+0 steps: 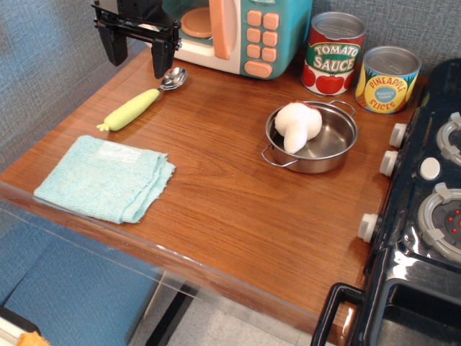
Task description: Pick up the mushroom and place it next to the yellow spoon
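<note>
The white mushroom (297, 125) lies on its side in the steel pot (333, 148) at the middle right of the wooden table, its stem pointing toward the front. The yellow spoon (138, 105) lies on the table at the back left, with its silver bowl toward the back. My gripper (137, 56) hangs at the back left, just above and behind the spoon's bowl. Its two black fingers are spread apart and nothing is between them. It is far to the left of the mushroom.
A light blue folded cloth (106, 177) lies at the front left. A toy microwave (230, 32) stands at the back, right behind the gripper. A tomato sauce can (332, 54) and a pineapple can (387, 79) stand at the back right. A black toy stove (425, 216) borders the right edge.
</note>
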